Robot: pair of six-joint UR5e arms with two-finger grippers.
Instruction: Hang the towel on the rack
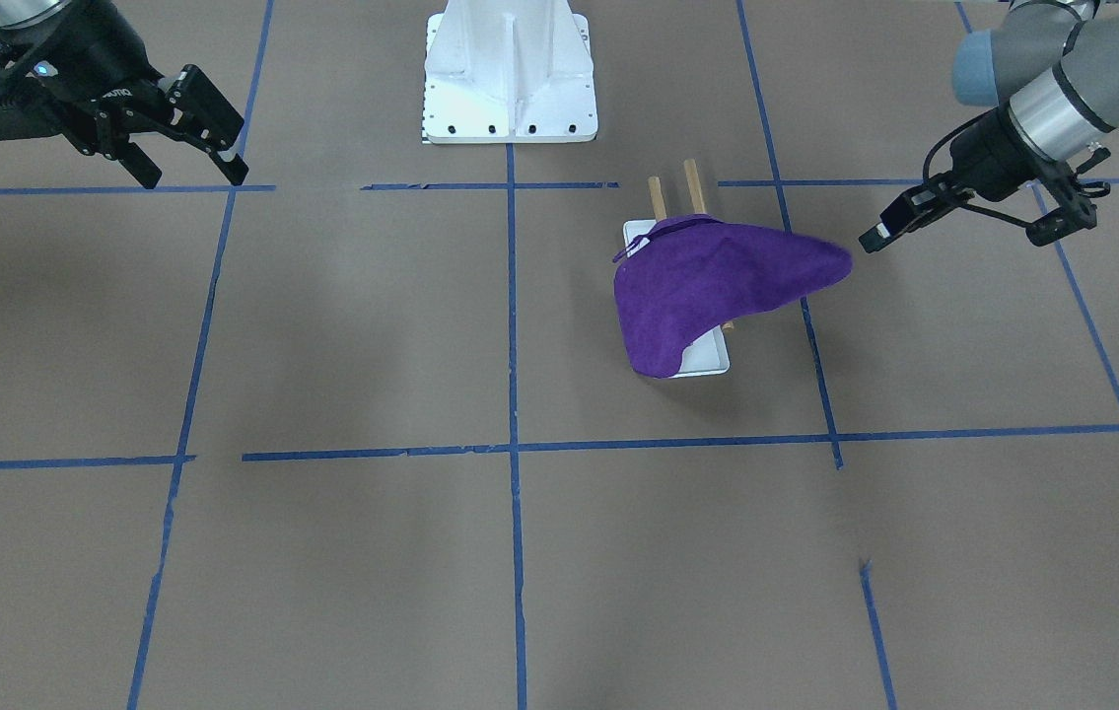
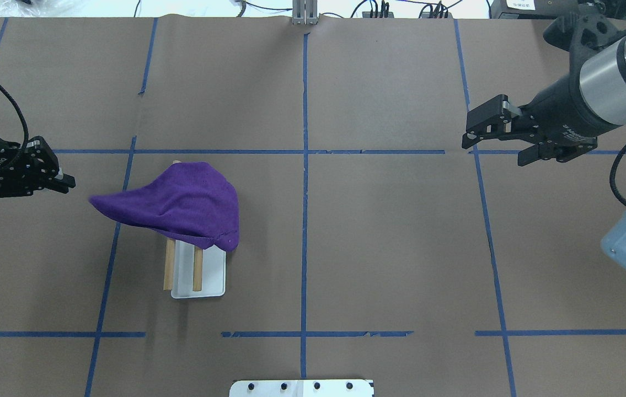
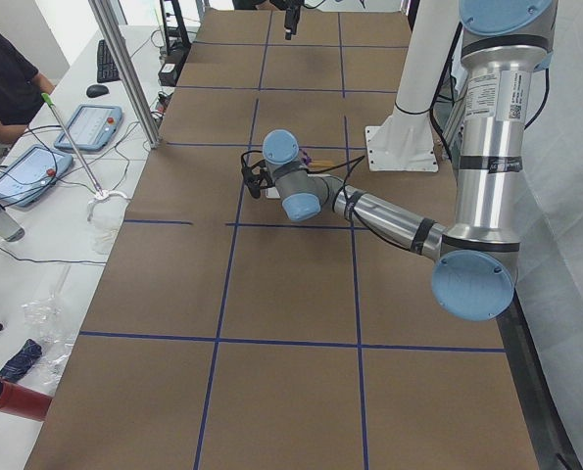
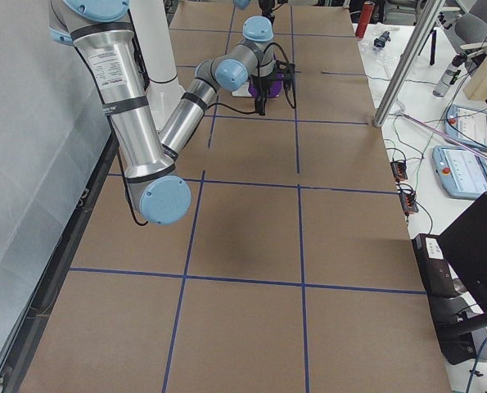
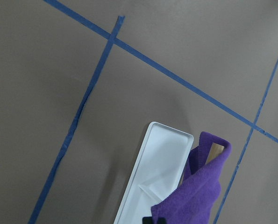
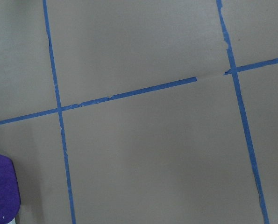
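1. Table (image 1: 342,325): brown paper cover with a blue tape grid (image 1: 512,325); a white bolted pedestal (image 1: 510,79) stands at the robot's edge
2. Room, side views only: you get a bench with teach pendants (image 3: 85,125) and a person in a black shirt (image 3: 2,78)
3. Towel (image 2: 180,204): purple, draped over the far ends of the rack's two wooden dowels (image 2: 169,270), one corner jutting towards the left gripper (image 1: 968,229), apart from it
4. Rack (image 2: 210,278): white base on the table, partly under the cloth
5. Left gripper: nearly shut, holding nothing
6. Right gripper (image 1: 192,173): spread, holding nothing, well apart from the rack
7. Front view alone shows you the towel's thin loop (image 1: 653,237); the left wrist view alone shows cloth hanging past a dowel end
8. Writing: white lettering on the right gripper's body and arm labels (image 4: 112,61), too small to read
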